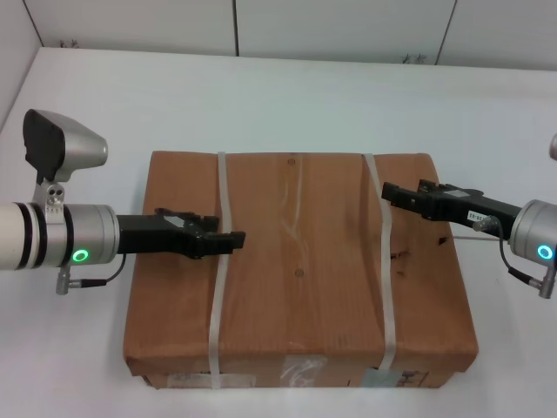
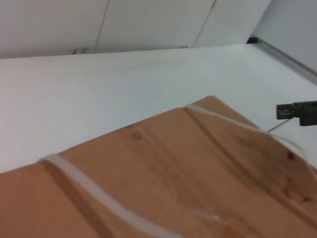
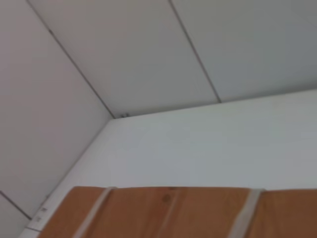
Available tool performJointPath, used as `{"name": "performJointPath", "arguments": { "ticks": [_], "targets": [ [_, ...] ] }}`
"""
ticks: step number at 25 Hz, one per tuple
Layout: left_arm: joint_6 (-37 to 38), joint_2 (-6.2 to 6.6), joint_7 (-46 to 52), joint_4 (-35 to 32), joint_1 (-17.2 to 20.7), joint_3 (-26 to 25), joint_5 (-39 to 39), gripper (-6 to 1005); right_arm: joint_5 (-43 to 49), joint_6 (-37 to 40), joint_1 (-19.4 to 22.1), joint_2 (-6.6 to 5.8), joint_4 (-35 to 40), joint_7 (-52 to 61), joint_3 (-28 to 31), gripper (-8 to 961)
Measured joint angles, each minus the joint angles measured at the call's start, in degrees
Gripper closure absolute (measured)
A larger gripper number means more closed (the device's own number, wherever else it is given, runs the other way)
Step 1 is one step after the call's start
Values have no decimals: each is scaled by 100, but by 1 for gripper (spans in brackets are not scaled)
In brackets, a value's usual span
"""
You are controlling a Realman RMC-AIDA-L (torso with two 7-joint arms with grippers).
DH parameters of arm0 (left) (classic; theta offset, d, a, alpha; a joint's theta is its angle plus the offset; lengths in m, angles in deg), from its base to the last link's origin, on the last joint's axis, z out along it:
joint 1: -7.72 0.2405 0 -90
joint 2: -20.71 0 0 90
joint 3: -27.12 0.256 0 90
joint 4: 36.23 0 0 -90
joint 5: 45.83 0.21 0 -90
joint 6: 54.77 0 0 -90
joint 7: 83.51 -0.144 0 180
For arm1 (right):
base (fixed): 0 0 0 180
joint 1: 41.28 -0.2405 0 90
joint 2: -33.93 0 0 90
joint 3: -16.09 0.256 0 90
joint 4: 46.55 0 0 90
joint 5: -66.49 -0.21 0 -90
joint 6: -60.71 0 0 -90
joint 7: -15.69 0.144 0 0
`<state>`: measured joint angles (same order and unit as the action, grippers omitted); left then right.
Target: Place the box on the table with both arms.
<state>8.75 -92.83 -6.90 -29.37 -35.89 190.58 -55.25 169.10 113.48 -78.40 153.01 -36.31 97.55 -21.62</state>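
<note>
I am seeing the box point(image 1: 300, 270) lying flat on the white tabletop point(image 1: 261, 96). My left gripper point(image 1: 228, 242) is reaching in over the box's left strap point(image 1: 218, 287), its tips at the strap. My right gripper point(image 1: 389, 192) is reaching in beside the right strap point(image 1: 385, 287). My left gripper is partly open, and my right gripper is open.

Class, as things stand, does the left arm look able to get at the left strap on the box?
Probably yes: the left end effector is already over the left strap, and nothing lies between them on the box.
</note>
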Motion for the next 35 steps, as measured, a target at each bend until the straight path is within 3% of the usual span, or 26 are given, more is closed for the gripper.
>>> {"name": "performJointPath", "arguments": {
  "ticks": [6,12,17,21,35],
  "targets": [
    [601,23,-210,159,-46,4,-27,370,-276,918,221,-8,204,-860,-1,85],
    [2089,180,-985,345,106,50,-534,369,-295,1992,292,-50,495,-1698,-107,86],
    [3135,329,-1515,445,205,36,-724,368,182,2962,293,-68,924,-1894,-233,86],
    [3668,360,-1883,447,213,61,-732,368,688,3540,251,-69,1199,-1915,-237,87],
    [4187,373,-2198,517,365,44,-876,369,729,3874,292,-44,1251,-2175,-165,89]
  ]
}}
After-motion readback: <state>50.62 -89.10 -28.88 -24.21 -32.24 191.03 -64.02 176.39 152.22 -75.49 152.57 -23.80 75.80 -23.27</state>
